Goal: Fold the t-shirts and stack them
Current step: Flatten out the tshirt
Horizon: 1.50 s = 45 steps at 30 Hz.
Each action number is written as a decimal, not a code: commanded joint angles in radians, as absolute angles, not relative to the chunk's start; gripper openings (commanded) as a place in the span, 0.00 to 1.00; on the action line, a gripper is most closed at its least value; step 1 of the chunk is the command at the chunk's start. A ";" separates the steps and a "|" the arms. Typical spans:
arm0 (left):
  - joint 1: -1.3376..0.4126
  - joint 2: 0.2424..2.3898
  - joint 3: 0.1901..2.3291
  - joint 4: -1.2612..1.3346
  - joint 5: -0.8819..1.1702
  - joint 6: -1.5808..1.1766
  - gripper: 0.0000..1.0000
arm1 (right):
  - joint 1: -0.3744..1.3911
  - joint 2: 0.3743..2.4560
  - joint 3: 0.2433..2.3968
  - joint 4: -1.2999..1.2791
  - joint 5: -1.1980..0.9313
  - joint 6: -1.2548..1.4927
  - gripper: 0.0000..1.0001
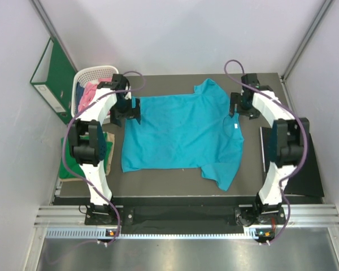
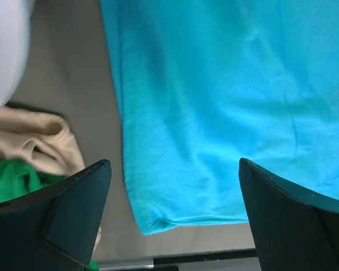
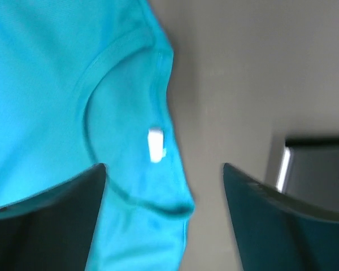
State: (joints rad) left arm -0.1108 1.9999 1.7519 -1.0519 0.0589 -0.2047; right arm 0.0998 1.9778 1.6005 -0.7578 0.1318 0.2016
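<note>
A teal-blue t-shirt (image 1: 178, 132) lies spread flat on the dark table, hem to the left and collar to the right. My left gripper (image 1: 127, 113) is open and empty above the hem; the left wrist view shows the near hem corner (image 2: 152, 221) between the open fingers (image 2: 73, 214). My right gripper (image 1: 238, 107) is open and empty above the collar's edge; the collar with its white tag (image 3: 155, 144) shows in the right wrist view. A pink t-shirt (image 1: 89, 94) lies in the basket. A green t-shirt (image 1: 66, 162) lies at the table's left edge, also seen in the left wrist view (image 2: 11, 180).
A white lattice basket (image 1: 99, 72) stands at the back left, with a green ring binder (image 1: 50, 79) leaning against the wall beside it. A beige cloth (image 2: 37, 141) lies by the green shirt. A black sheet (image 1: 305, 169) lies at the right edge.
</note>
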 commanded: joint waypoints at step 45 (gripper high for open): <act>-0.120 1.574 1.002 -0.930 0.103 -0.400 0.78 | 0.255 1.218 0.605 -0.746 -0.270 0.529 0.81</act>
State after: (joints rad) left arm -0.1123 1.5719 1.0039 -0.9451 0.0826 -0.3771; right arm 0.2165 1.1759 0.6353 -0.8429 -0.2440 0.4747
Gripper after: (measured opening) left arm 0.823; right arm 0.852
